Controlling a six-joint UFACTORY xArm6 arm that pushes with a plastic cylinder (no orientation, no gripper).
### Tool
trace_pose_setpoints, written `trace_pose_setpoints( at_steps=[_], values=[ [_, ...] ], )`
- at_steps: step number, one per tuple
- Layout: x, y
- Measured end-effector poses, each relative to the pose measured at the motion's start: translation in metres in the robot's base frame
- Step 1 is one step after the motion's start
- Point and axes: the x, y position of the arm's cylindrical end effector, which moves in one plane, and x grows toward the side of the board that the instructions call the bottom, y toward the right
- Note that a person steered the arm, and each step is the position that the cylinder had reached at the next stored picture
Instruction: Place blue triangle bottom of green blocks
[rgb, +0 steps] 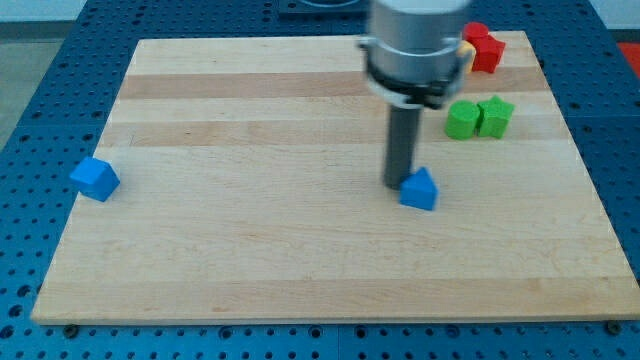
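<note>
The blue triangle block (421, 189) lies on the wooden board (250, 240), right of the middle. My tip (397, 184) stands right against its left side, touching or nearly so. Two green blocks (479, 117) sit side by side toward the view's upper right, above and to the right of the blue triangle. The rod rises from the tip into the arm's grey body at the view's top.
A blue cube-like block (95, 178) sits at the board's left edge. Red blocks (484, 46) and a partly hidden yellow block (467, 52) are at the board's top right corner, behind the arm. A blue perforated table surrounds the board.
</note>
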Motion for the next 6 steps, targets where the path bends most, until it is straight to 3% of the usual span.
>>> trace_pose_setpoints(
  at_steps=[1, 2, 3, 4, 6],
  values=[
    [0.001, -0.011],
    [0.011, -0.062],
    [0.045, -0.064],
    [0.05, -0.02],
    [-0.023, 0.074]
  ],
)
